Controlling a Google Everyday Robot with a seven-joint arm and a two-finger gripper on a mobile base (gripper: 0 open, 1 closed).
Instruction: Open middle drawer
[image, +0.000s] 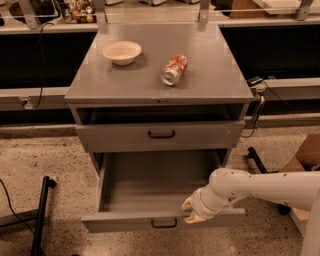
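The middle drawer (150, 180) of the grey cabinet stands pulled well out and shows its plain grey, empty inside. Its front (120, 222) carries a small black bar handle (164, 223) at the centre. My gripper (191, 210), on a white arm coming in from the right, is at the top edge of that front, right of the handle. Its cream fingertips (187, 202) are apart and are pulling the drawer out. The drawer above (160, 135), with its own black handle, is nearly closed, with a dark gap over it.
A cream bowl (121, 52) and a red can (174, 70) lying on its side are on the cabinet top (210, 85). A black stand leg (41, 215) is on the speckled floor at the left. A cardboard box (306, 155) and a cable are at the right.
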